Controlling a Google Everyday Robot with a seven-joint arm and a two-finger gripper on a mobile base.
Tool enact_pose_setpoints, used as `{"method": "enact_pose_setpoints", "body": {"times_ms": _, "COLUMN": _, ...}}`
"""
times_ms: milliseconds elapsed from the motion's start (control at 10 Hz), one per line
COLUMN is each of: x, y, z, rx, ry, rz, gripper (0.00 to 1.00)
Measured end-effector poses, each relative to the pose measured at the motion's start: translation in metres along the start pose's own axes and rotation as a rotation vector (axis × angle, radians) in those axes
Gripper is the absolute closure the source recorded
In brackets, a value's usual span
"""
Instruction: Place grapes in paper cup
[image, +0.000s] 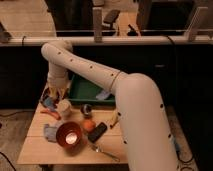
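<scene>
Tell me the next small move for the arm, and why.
Probably a short lift that takes the open gripper up and away from the paper cup. The gripper hangs well above the back-left corner of the table, close beside the paper cup, which sits behind the orange-red bowl. Whether it carries grapes cannot be told.
</scene>
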Motion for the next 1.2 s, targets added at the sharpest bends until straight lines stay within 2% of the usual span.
{"method": "enact_pose_setpoints", "body": {"times_ms": 200, "x": -0.0035, "y": 0.0008, "z": -0.0006, "rx": -0.005, "ry": 0.007, "rz": 0.000, "gripper": 0.20}}
{"method": "enact_pose_setpoints", "body": {"times_ms": 1100, "x": -0.0029, "y": 0.0031, "z": 0.0008, "rx": -0.004, "ry": -0.009, "rz": -0.006, "gripper": 0.20}}
{"method": "enact_pose_setpoints", "body": {"times_ms": 1200, "x": -0.0021, "y": 0.0033, "z": 0.0006, "rx": 0.005, "ry": -0.012, "rz": -0.010, "gripper": 0.20}}
